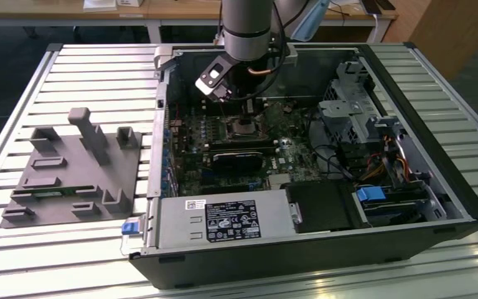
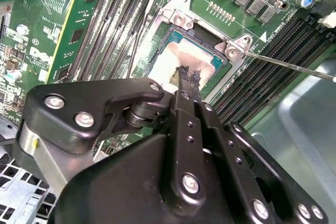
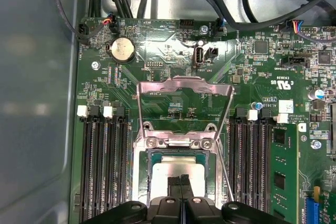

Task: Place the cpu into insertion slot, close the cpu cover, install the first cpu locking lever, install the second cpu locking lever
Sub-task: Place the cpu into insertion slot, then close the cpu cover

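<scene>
The cpu (image 3: 176, 167) lies flat in the insertion slot (image 3: 142, 174), its dull silvery top facing up. The cpu cover (image 3: 184, 81) stands open, swung up from its hinge at the slot's edge. My gripper (image 3: 181, 182) is shut, fingertips together, touching or just above the middle of the cpu (image 2: 170, 59); the second wrist view shows the gripper (image 2: 188, 74) the same way. A thin wire locking lever (image 2: 286, 65) sticks out, unlatched, beside the slot. In the exterior view the gripper (image 1: 248, 114) hangs inside the open computer case over the slot (image 1: 241, 128).
Long memory slots (image 3: 102, 166) flank the slot on both sides. A green card (image 3: 283, 166) stands beside them. A black block (image 1: 239, 163), a power supply (image 1: 222, 221) and a drive cage (image 1: 355, 112) crowd the case. A grey fixture (image 1: 73, 168) sits on the slatted table at the exterior view's left.
</scene>
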`<state>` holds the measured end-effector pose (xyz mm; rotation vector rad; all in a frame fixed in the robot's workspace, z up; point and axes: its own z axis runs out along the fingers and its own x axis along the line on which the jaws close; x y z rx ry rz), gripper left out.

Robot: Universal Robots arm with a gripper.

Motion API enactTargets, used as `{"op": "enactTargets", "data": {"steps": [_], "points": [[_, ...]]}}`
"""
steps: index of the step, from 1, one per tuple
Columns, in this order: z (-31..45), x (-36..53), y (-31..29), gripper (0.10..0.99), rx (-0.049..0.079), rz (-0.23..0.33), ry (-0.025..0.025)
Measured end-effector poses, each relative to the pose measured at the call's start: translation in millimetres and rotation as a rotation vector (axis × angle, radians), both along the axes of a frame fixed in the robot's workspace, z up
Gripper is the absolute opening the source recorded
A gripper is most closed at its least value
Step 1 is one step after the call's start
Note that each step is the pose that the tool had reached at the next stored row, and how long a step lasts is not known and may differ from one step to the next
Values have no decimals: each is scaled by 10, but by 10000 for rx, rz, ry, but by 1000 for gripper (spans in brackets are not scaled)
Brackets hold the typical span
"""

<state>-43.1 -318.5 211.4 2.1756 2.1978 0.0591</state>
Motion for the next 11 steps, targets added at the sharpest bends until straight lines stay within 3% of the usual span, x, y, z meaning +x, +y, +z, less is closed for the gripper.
{"op": "enactTargets", "data": {"steps": [11], "points": [[40, 0, 0, 106, -1, 0, 1]]}}
